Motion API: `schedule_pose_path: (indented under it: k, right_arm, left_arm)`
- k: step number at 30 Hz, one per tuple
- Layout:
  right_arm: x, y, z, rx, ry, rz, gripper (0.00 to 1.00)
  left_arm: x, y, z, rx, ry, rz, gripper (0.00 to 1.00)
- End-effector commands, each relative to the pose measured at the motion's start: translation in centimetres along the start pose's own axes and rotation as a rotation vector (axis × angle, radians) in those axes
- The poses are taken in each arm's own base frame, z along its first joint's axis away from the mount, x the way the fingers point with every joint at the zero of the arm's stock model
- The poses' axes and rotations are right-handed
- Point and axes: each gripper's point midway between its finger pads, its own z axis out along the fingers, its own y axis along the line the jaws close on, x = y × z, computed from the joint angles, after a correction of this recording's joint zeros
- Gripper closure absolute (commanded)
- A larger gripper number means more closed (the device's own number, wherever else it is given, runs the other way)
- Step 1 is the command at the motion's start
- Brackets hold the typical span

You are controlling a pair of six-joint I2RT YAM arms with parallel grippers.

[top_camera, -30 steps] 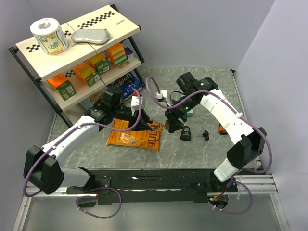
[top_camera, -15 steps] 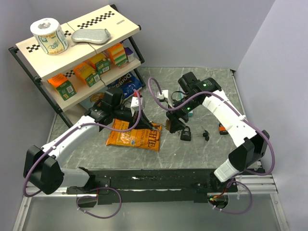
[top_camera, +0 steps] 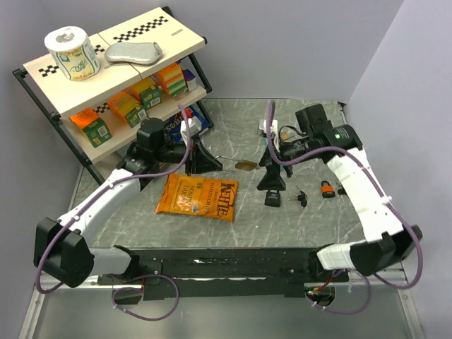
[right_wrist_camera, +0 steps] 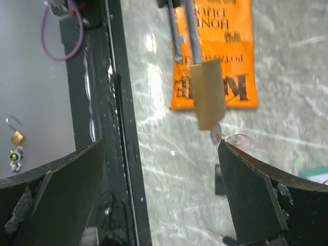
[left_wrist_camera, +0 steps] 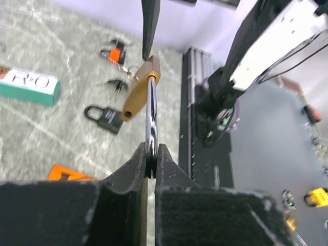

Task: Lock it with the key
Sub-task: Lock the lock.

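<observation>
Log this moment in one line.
left gripper: shut on brass padlock by its shackle, held aloft | right gripper: open, holding nothing | key: sticking from padlock's base

Two brass padlocks (left_wrist_camera: 138,89), two other padlocks (top_camera: 272,199) (top_camera: 328,189), one chip bag (top_camera: 198,198), one toilet roll (top_camera: 72,53)

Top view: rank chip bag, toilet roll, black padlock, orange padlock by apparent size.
1. Chip bag
2. Toilet roll, though it sits higher, nearer the camera
3. Black padlock and orange padlock: look alike, not ranked
</observation>
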Motion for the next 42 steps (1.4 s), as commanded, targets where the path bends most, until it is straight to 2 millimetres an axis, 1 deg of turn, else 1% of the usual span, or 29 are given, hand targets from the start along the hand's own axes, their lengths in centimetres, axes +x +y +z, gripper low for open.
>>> schedule_pose_path:
  k: [1,2,4,6,7,8,10,11,14,15,17,18,20,21,23,24,25,28,31,32,37,42]
  right_arm:
    - [-3.9,0.4,-0.4,0.02,-0.183,-0.126,0.01]
    - [-4.4,0.6,-0.5,0.021,-0.203,-0.132,0.01]
    - [-5.1,0.1,-0.5,0.041,-0.232,-0.166,0.01]
    - [-5.3,0.0,-0.3,0.044,-0.244,-0.169,0.01]
    - [-5.7,-0.1,-0.3,0.048,-0.262,-0.177,0.02]
    - [-5.9,0.2,-0.3,0.042,-0.268,-0.186,0.03]
    - [-5.6,0.6,0.4,0.019,-0.26,-0.199,0.06]
    - [-5.5,1.0,1.0,-0.002,-0.249,-0.209,0.07]
    - [-5.2,1.2,1.9,-0.03,-0.238,-0.217,0.13]
    - [-5.2,1.3,2.2,-0.038,-0.238,-0.213,0.22]
    - [-5.5,1.3,2.1,-0.043,-0.247,-0.209,0.3]
    - [-5.8,1.5,2.0,-0.051,-0.256,-0.214,0.39]
    - [-6.3,1.9,1.8,-0.06,-0.269,-0.217,0.49]
    - [-6.5,2.1,1.7,-0.067,-0.276,-0.216,0.63]
    - [-6.7,2.9,1.5,-0.106,-0.292,-0.207,0.8]
    - [-6.8,3.1,1.5,-0.116,-0.296,-0.203,0.93]
    - [-6.8,3.5,1.5,-0.142,-0.3,-0.18,0.99]
    - [-6.7,4.0,1.6,-0.18,-0.292,-0.139,1.0]
    - [-7.3,4.3,1.3,-0.201,-0.304,-0.134,1.0]
    - [-7.5,4.5,1.3,-0.213,-0.314,-0.137,1.0]
    - [-8.8,4.5,1.1,-0.226,-0.345,-0.127,1.0]
    - [-10.0,4.3,1.1,-0.237,-0.382,-0.115,1.0]
  left_arm:
    - [-5.3,-3.8,-0.8,0.083,-0.115,0.117,0.99]
    - [-5.3,-4.1,-0.9,0.087,-0.117,0.123,0.99]
    - [-5.5,-4.4,-1.0,0.093,-0.118,0.131,0.99]
    - [-5.6,-4.7,-1.1,0.095,-0.121,0.129,0.99]
    - [-5.7,-5.0,-1.2,0.098,-0.125,0.134,0.99]
    - [-5.8,-5.0,-1.2,0.096,-0.129,0.119,0.99]
    - [-6.3,-5.3,-1.3,0.094,-0.149,0.129,0.99]
    - [-6.4,-5.4,-1.3,0.096,-0.153,0.107,0.99]
    - [-6.6,-5.8,-1.4,0.102,-0.166,0.099,0.99]
    - [-6.6,-5.8,-1.5,0.101,-0.167,0.1,0.99]
    - [-6.5,-5.8,-1.5,0.097,-0.16,0.102,0.99]
    - [-6.4,-5.8,-1.5,0.094,-0.16,0.105,0.99]
    - [-6.3,-5.7,-1.6,0.083,-0.16,0.112,0.99]
    - [-6.2,-5.6,-1.6,0.078,-0.158,0.115,0.99]
    - [-6.2,-5.2,-1.6,0.058,-0.155,0.141,0.99]
    - [-6.2,-5.2,-1.6,0.058,-0.155,0.155,0.99]
    - [-6.2,-5.1,-1.6,0.056,-0.154,0.174,0.99]
    - [-6.2,-5.1,-1.5,0.061,-0.154,0.188,0.99]
    - [-5.7,-5.4,-1.1,0.08,-0.141,0.182,0.99]
    - [-5.5,-5.8,-0.8,0.094,-0.136,0.181,0.99]
    - [-4.1,-7.0,0.6,0.139,-0.109,0.164,0.99]
    - [-2.5,-7.0,1.7,0.173,-0.086,0.101,0.99]
